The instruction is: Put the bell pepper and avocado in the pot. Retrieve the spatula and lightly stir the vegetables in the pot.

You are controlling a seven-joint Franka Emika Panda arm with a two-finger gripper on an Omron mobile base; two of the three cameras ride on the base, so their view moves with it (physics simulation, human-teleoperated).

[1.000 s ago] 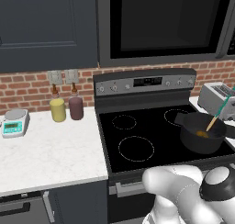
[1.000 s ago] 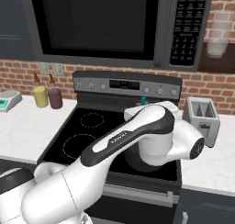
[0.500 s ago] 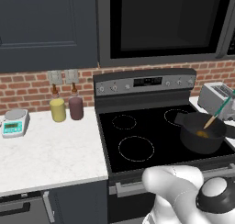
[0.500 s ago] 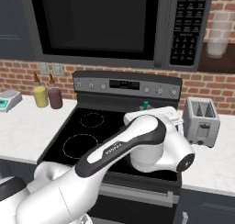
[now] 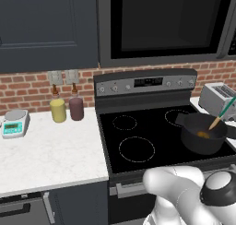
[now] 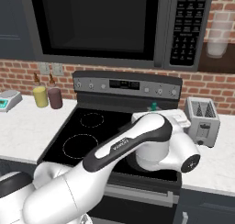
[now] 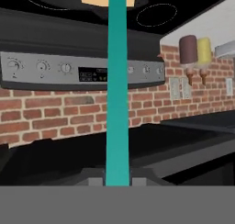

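Spatula point(image 7: 117, 81) runs up the middle of the hand view, its teal handle clamped between the closed gripper point(image 7: 117, 181) at the bottom edge, its yellow-orange blade at the top; in the left base view the pot point(image 5: 203, 135) sits at right on the stove point(image 5: 138, 136), the spatula's blade dipped inside; pepper and avocado cannot be made out.

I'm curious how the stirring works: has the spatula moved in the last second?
Yes, slightly. In the left base view the spatula, blade in the pot, has tilted its handle top rightward, toward the toaster.
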